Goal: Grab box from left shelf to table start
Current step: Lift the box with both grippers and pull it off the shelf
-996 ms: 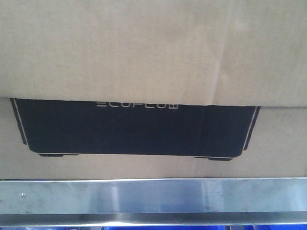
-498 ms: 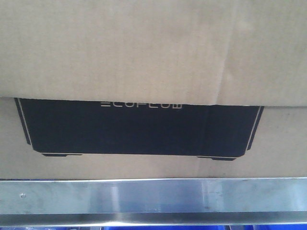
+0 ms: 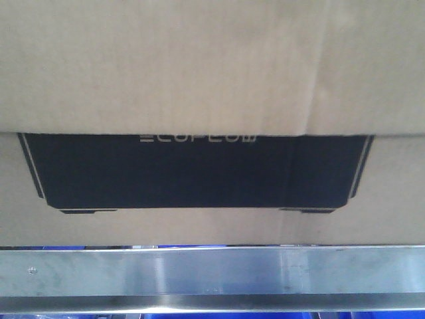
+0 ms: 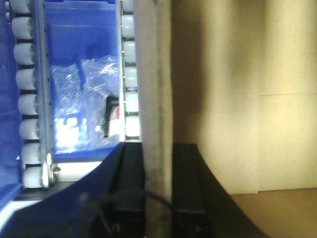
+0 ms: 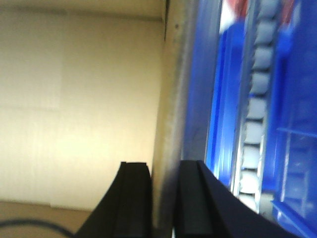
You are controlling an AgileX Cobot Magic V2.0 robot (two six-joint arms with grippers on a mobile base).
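Note:
The box (image 3: 212, 73), a brown corrugated carton with a black "ECOFLOW" panel (image 3: 192, 173), fills the front view just above the left shelf's steel front rail (image 3: 212, 276). In the left wrist view my left gripper (image 4: 157, 148) has its black fingers (image 4: 131, 178) on both sides of the box's wall edge (image 4: 154, 74). Likewise my right gripper (image 5: 162, 167) is shut on the opposite wall edge (image 5: 168, 89), with a finger (image 5: 134, 198) against the carton's inner face. White shelf rollers (image 4: 29, 99) run beside the box. The table is out of view.
Blue plastic bins (image 4: 81, 44) (image 5: 297, 99) sit close outside each gripper, one holding a clear plastic bag (image 4: 84, 94). A roller track (image 5: 255, 109) lies between the bins on the right. A thin blue strip (image 3: 199, 246) shows between the carton's bottom and the rail.
The black panel has risen slightly and spread to the right in the front view, and a blue strip now shows under the carton. Both grippers keep their hold.

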